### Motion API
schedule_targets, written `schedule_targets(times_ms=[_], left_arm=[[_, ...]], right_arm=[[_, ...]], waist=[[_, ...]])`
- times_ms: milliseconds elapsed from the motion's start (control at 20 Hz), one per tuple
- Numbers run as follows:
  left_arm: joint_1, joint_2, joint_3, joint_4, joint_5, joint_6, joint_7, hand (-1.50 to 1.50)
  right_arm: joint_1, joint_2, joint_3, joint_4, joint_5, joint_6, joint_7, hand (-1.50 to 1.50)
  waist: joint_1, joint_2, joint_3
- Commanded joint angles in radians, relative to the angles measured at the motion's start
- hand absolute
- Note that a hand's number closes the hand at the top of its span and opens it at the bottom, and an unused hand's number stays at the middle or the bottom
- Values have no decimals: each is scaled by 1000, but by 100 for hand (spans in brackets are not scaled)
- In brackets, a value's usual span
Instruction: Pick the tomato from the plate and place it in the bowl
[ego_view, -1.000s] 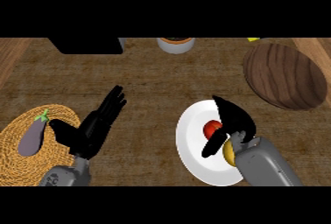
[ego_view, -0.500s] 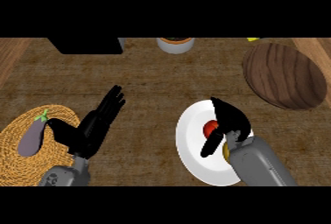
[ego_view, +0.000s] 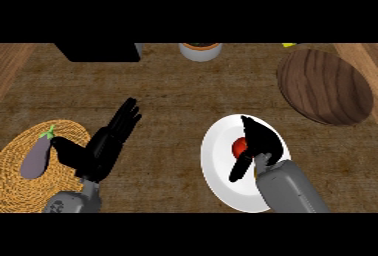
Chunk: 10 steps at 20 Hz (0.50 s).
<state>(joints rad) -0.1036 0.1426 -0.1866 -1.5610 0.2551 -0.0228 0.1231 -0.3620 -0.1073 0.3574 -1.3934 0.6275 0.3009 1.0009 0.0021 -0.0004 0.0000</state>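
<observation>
Right robot hand (ego_view: 260, 142) sits over the white plate (ego_view: 218, 170), fingers curled against the red tomato (ego_view: 239, 146) on it, thumb hanging toward 6 o'clock. Wooden bowl (ego_view: 325, 85) waits at 1 o'clock. Left robot hand (ego_view: 100, 147) rests open, fingers straight, beside the eggplant (ego_view: 37, 159).

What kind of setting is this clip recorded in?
Most likely a kitchen counter: a white plate holding a tomato, an eggplant lying on a woven mat, and a wooden bowl all sit on a brown worktop. The right hand is over the plate at the tomato.
</observation>
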Motion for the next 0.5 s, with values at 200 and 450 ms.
schedule_targets(times_ms=[200,450], left_arm=[[12,-33,24,43,-31,-48,-43,0],[-23,-51,36,28,-60,-24,20,0]], right_arm=[[34,51,-37,66,97,-38,-30,-150],[26,71,-72,175,137,-83,-112,-150]], waist=[[-2,0,0],[-1,1,0]])
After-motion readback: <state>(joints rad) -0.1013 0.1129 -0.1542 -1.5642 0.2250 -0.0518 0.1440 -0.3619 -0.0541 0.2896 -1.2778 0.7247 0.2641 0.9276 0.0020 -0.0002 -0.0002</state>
